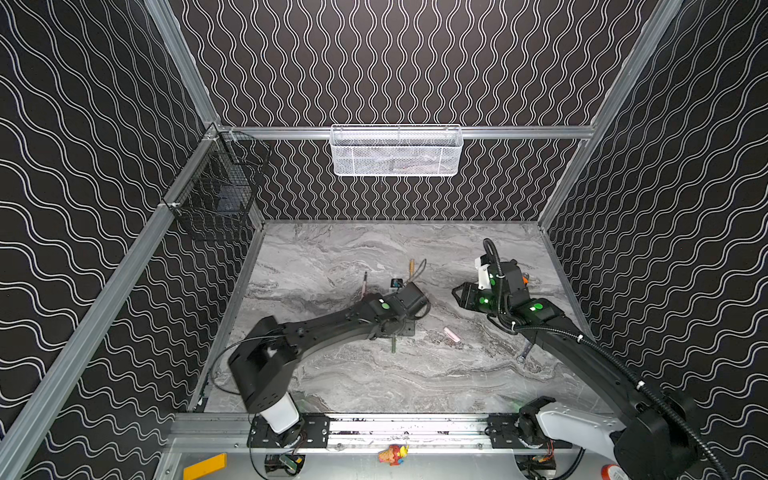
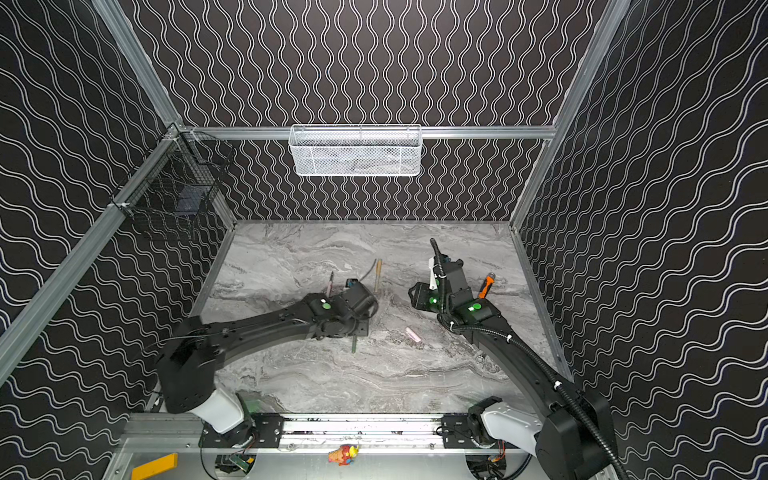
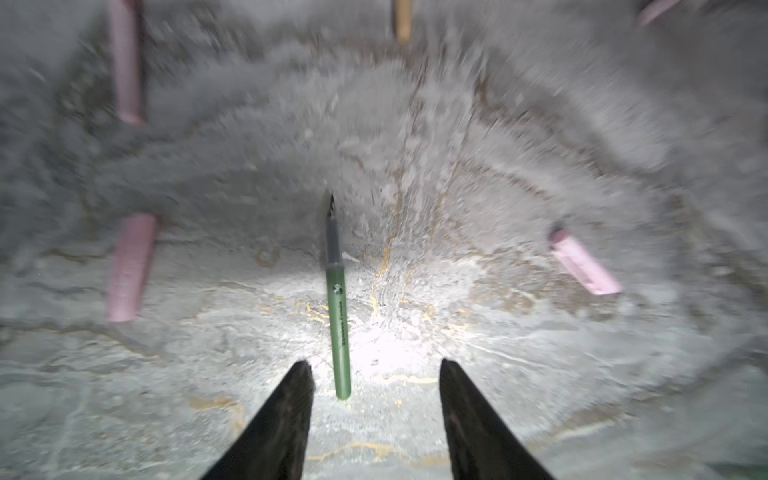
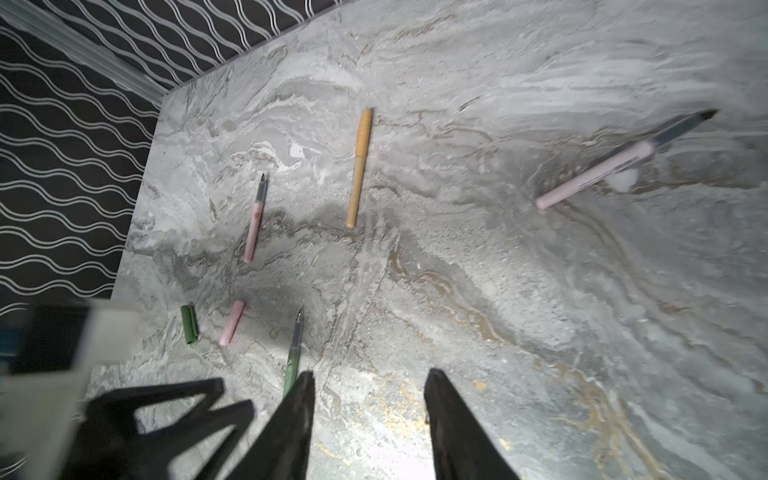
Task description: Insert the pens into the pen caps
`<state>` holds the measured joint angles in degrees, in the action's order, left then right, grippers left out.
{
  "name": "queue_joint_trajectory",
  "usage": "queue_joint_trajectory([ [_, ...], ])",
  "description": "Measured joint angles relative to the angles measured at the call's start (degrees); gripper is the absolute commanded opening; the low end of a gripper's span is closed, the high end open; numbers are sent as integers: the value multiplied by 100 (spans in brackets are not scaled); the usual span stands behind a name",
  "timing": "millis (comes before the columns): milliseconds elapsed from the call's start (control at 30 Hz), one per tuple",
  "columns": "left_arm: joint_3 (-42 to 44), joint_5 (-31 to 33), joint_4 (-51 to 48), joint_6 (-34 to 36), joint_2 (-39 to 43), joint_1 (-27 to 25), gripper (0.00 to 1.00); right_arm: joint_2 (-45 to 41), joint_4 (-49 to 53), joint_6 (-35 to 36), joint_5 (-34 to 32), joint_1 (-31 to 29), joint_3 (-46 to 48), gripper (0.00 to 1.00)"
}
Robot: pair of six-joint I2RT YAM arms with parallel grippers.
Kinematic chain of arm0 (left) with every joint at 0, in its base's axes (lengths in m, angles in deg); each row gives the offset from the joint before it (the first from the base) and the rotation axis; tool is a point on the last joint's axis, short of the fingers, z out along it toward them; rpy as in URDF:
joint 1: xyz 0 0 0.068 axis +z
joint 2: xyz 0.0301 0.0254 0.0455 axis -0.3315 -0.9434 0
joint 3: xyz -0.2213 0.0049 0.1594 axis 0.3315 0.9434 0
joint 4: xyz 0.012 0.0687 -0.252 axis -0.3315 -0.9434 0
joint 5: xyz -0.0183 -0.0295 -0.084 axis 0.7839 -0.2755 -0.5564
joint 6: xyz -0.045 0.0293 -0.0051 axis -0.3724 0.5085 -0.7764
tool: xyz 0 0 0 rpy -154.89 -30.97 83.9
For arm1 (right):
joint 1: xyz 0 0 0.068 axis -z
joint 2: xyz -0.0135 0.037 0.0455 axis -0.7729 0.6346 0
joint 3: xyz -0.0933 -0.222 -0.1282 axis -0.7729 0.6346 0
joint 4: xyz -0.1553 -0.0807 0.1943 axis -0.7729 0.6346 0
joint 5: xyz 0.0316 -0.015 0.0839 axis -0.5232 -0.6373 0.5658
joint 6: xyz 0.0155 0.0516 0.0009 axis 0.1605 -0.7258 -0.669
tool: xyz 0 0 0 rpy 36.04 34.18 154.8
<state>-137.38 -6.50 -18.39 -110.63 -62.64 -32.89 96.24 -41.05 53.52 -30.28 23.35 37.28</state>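
The dark green pen (image 3: 338,316) lies uncapped on the marble, its blunt end just inside my left gripper (image 3: 376,362), which is open and touches nothing. In both top views this pen (image 1: 393,345) pokes out from under the left wrist. The green cap (image 4: 189,324) and a pink cap (image 4: 232,328) lie side by side. Another pink cap (image 1: 451,334) lies between the arms. One pink pen (image 4: 255,220) and the tan-gold pen (image 4: 359,166) lie further back, and a second pink pen (image 4: 615,166) lies apart. My right gripper (image 4: 370,372) hovers open and empty.
A grey spanner (image 1: 524,353) lies by the right arm. An orange-handled tool (image 2: 485,286) sits behind the right wrist. A white mesh basket (image 1: 397,151) hangs on the back wall and a black wire basket (image 1: 220,195) on the left wall.
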Motion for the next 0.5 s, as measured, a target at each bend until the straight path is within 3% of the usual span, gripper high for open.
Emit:
queue_joint_trajectory([
  [267, 741, -267, -247, 684, 1709, 2295, 52, 1161, -63, -127, -162, -1460, -881, 43],
  [500, 1705, -1078, -275, 852, 2055, 4188, 49, 2070, -216, -129, -304, -2031, -1762, 37],
])
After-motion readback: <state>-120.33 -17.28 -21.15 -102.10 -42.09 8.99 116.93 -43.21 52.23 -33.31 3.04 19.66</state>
